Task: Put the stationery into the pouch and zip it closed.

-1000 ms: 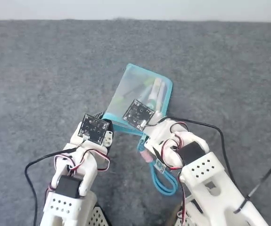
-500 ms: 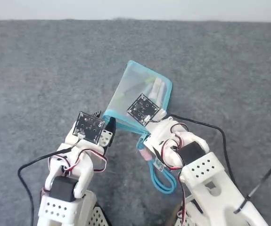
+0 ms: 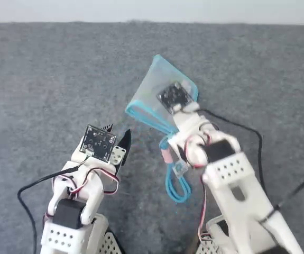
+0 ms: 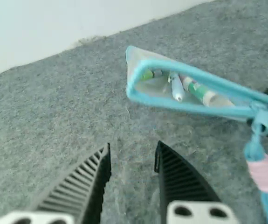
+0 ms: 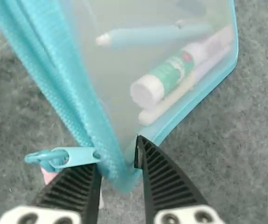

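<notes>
One pouch [image 3: 159, 90], translucent with teal edging, sits past the middle of the grey table [image 3: 46, 79], nearer its far edge. Its mouth gapes open along the side facing the arms. The right gripper [image 5: 117, 156] is nearly closed, pinching the pouch's zip-end corner between its two fingers. The single zip pull [image 5: 61, 156] lies just beside that grip. Three pieces of stationery show through the pouch wall: a blue pen [image 5: 157, 32], a green-and-white glue stick [image 5: 164, 79] and a pale stick [image 5: 171, 105] against it. One blue strap loop [image 3: 175, 185] with one pink tag [image 3: 167, 157] trails from the zip toward the near edge. The left gripper [image 4: 131, 156] is spread partway open and holds nothing, above bare table short of the pouch.
</notes>
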{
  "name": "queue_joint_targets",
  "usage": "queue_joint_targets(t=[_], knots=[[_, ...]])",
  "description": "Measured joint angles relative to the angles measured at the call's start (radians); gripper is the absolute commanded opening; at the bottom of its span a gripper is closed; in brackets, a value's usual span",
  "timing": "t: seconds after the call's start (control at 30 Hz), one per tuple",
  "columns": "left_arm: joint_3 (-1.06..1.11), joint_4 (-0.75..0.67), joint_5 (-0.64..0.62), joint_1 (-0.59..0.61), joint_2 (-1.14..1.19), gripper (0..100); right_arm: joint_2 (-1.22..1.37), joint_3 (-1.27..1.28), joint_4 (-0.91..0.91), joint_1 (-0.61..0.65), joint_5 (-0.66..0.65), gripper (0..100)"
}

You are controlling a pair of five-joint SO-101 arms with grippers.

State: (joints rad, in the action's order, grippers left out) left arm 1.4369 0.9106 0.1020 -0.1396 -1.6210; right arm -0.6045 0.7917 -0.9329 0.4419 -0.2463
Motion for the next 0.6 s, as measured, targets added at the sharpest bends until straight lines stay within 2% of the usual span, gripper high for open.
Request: queue_joint_targets(t=[0.1,0.27,0.43,0.6], knots=[[-0.025,0.031,0.0,0.002,-0.002,15,0.115,-0.129,-0.026,0.002,0.037,0.6],[-0.025,0.035,0.0,0.002,-0.002,16,0.25,-0.247,-0.032,0.072,0.068,0.6],[-0.025,0.035,0.0,0.0,-0.002,28,0.279,-0.275,-0.032,0.107,0.078,0.6],[-0.011,0.035,0.0,-0.091,-0.002,28,0.279,-0.281,-0.032,0.109,0.078,0.6]])
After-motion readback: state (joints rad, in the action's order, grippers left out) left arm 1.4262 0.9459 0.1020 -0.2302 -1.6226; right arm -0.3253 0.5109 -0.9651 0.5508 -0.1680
